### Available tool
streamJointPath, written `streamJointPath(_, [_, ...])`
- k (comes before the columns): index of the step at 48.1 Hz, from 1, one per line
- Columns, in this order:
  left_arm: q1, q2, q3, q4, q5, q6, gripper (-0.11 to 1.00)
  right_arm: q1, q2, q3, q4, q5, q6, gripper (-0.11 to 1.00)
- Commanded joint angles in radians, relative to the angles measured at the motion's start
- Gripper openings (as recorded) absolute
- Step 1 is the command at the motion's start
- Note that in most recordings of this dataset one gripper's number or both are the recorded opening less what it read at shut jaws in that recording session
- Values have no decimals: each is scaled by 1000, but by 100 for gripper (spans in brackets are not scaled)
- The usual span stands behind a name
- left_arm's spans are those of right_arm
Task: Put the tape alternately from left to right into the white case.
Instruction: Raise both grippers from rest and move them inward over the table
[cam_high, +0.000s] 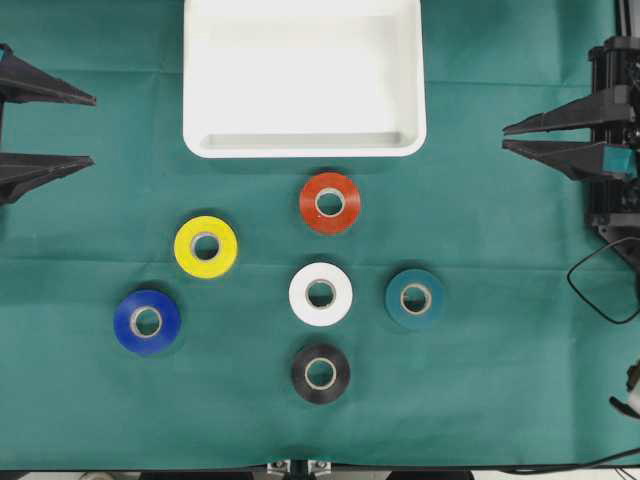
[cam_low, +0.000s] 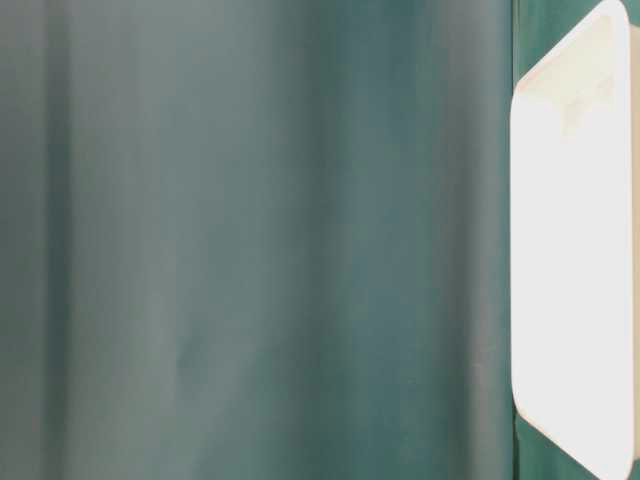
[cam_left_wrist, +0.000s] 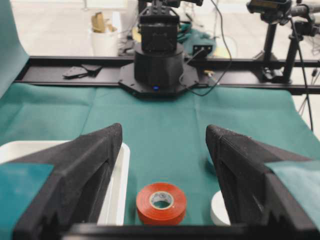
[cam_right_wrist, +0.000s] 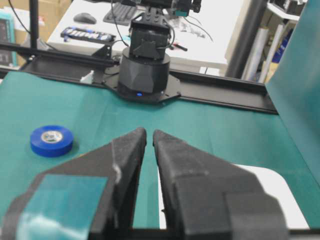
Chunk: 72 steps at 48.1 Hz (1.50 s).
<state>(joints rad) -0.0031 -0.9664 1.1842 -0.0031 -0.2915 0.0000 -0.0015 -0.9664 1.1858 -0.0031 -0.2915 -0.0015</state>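
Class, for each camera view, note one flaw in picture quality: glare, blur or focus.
Overhead: sharp, though the white case is washed out. Table-level: blurred green cloth, case overexposed. Left wrist: near tool soft, red tape clear. Right wrist: tool blurred, blue tape sharper.

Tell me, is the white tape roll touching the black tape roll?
Apart. The overhead view shows a strip of green cloth between the white roll and the black roll.
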Motion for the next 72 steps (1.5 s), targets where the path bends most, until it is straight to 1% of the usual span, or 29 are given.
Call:
streamJointPath(1, [2, -6, -6, -21, -11, 5, 24, -6, 6, -17, -2, -8, 2, 24])
streamJointPath(2, [2, -8, -5, -21, -11, 5, 24, -5, 5, -12, -3, -11, 3, 24])
streamJointPath(3, [2, -9, -3, -21, -11, 5, 22, -6, 5, -11, -3, -9, 2, 22])
streamJointPath(6, [2, -11, 0, -21, -11, 2, 9, -5, 3, -9, -3, -9, 5, 9])
streamJointPath(10, [0, -8, 2, -21, -8, 0, -3, -6, 3, -9, -3, -8, 5, -1])
streamJointPath(15, [0, 3, 5, -21, -6, 0, -10, -6, 3, -8, -3, -8, 5, -2])
streamJointPath(32, [-3, 12, 11, -20, 0, 12, -10, -6, 9, -6, -3, 12, 6, -2])
streamJointPath(35, [-5, 14, 12, -21, 5, 14, -8, -6, 9, -6, -3, 20, 11, -2])
streamJointPath(38, [-5, 12, 12, -21, 5, 14, -3, -5, 11, -6, -3, 23, 20, -2])
streamJointPath(41, [-5, 14, 14, -21, 5, 15, 5, -6, 11, -6, -3, 25, 31, -2])
streamJointPath(43, [-5, 12, 14, -21, 5, 14, 12, -5, 11, -6, -3, 23, 38, -2])
streamJointPath(46, [-6, 12, 15, -21, 8, 14, 27, -6, 11, -3, -3, 25, 49, 0])
streamJointPath(50, [-6, 12, 17, -21, 9, 12, 50, -6, 12, -2, -3, 26, 61, 13])
streamJointPath(51, [-6, 12, 17, -21, 11, 11, 59, -6, 12, -2, -3, 28, 64, 18])
streamJointPath(55, [-6, 12, 17, -21, 11, 11, 82, -6, 15, 0, -3, 32, 64, 40])
streamJointPath(58, [-6, 12, 17, -20, 11, 11, 94, -6, 18, 0, -3, 34, 64, 59])
streamJointPath(60, [-6, 12, 15, -21, 11, 9, 97, -8, 20, -2, -3, 34, 64, 71])
streamJointPath(63, [-6, 12, 15, -21, 17, 8, 97, -9, 23, -2, -3, 34, 64, 87])
streamJointPath(64, [-6, 12, 14, -21, 20, 8, 97, -9, 23, -2, -3, 34, 66, 90])
streamJointPath(72, [-6, 14, 3, -21, 61, 8, 97, -14, 38, -14, -2, 43, 67, 90])
